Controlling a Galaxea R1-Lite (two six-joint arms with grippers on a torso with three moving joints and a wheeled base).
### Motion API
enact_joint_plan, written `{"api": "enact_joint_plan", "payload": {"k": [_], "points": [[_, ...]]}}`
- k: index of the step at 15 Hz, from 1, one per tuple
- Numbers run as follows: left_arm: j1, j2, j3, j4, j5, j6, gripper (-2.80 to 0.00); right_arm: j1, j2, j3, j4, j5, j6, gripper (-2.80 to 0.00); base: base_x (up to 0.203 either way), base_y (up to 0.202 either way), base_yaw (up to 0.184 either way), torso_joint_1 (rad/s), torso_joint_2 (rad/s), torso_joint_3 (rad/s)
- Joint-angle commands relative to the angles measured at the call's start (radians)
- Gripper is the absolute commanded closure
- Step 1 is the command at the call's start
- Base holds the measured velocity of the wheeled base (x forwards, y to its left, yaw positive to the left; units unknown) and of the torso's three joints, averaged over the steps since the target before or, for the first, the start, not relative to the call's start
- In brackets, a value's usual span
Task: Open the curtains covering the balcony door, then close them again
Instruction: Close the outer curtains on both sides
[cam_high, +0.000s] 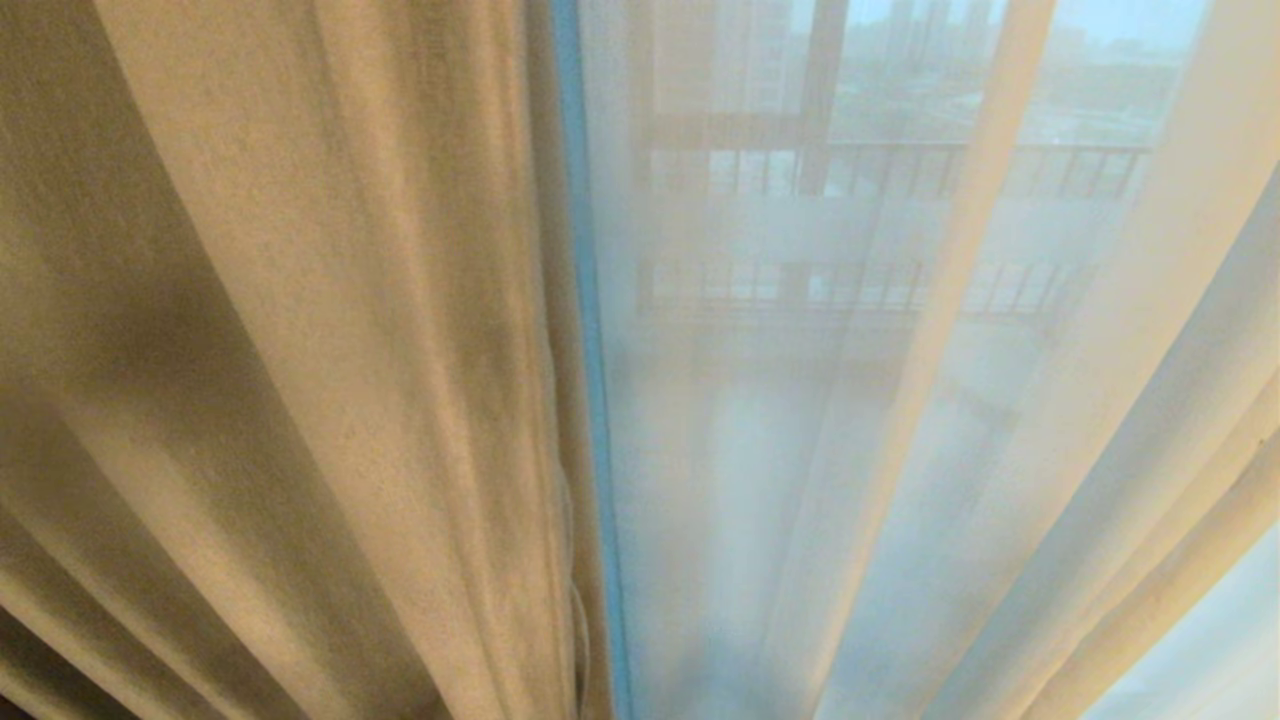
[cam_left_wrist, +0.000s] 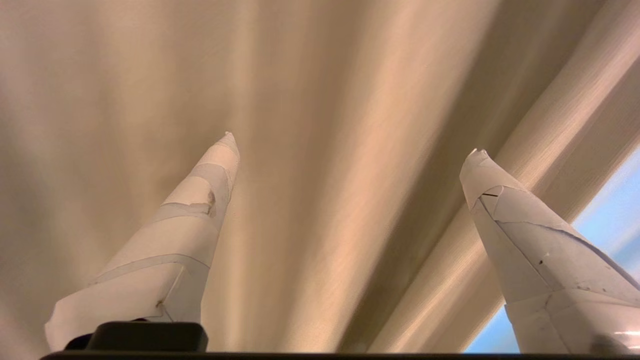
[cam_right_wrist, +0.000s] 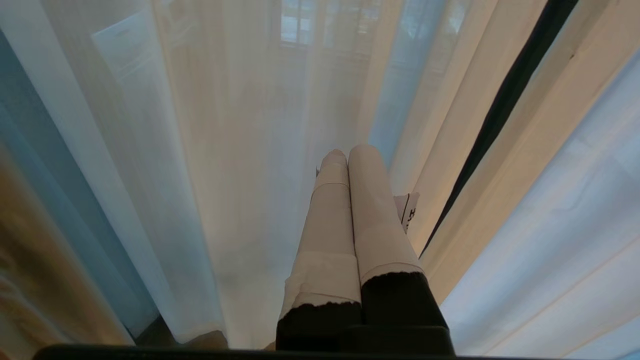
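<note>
Head view: the curtain (cam_high: 280, 350) hangs on the left, the sheer (cam_high: 850, 400) on the right, with a railing perhaps behind it.

Left wrist view: the left gripper (cam_left_wrist: 350, 145) is spread wide, facing curtain pleats, gripping nothing.

Right wrist view: the right gripper (cam_right_wrist: 347, 152) is closed and empty, near the sheer.

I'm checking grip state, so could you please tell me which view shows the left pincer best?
The left wrist view: the left pincer stands open, both taped fingers spread before the beige curtain, holding nothing. The head view shows only curtain and sheer, no pincer. The right wrist view shows only the right pincer, shut.
</note>
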Motion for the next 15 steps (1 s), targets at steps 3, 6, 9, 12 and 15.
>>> {"api": "enact_joint_plan", "payload": {"k": [3, 6, 9, 12, 15], "points": [[0.002, -0.162, 0.061, 0.08, 0.011, -0.001, 0.0, 0.0, 0.001, 0.0, 0.0, 0.001, -0.001, 0.0, 0.0, 0.0, 0.0, 0.0, 0.0, 0.0], [0.002, -0.183, 0.095, 0.081, 0.013, -0.001, 0.0, 0.0, 0.001, 0.0, 0.0, 0.001, -0.001, 0.0, 0.0, 0.0, 0.0, 0.0, 0.0, 0.0], [0.004, -0.201, 0.144, 0.078, 0.015, -0.001, 0.0, 0.0, 0.001, 0.0, 0.0, 0.001, -0.001, 0.0, 0.0, 0.0, 0.0, 0.0, 0.0, 0.0], [0.004, -0.252, 0.221, 0.078, 0.018, -0.004, 0.0, 0.0, 0.001, 0.0, 0.0, 0.001, -0.001, 0.0, 0.0, 0.0, 0.0, 0.0, 0.0, 0.0], [0.005, -0.321, 0.334, 0.076, 0.016, -0.006, 0.0, 0.0, 0.001, 0.0, 0.0, 0.001, -0.001, 0.0, 0.0, 0.0, 0.0, 0.0, 0.0, 0.0]]}}
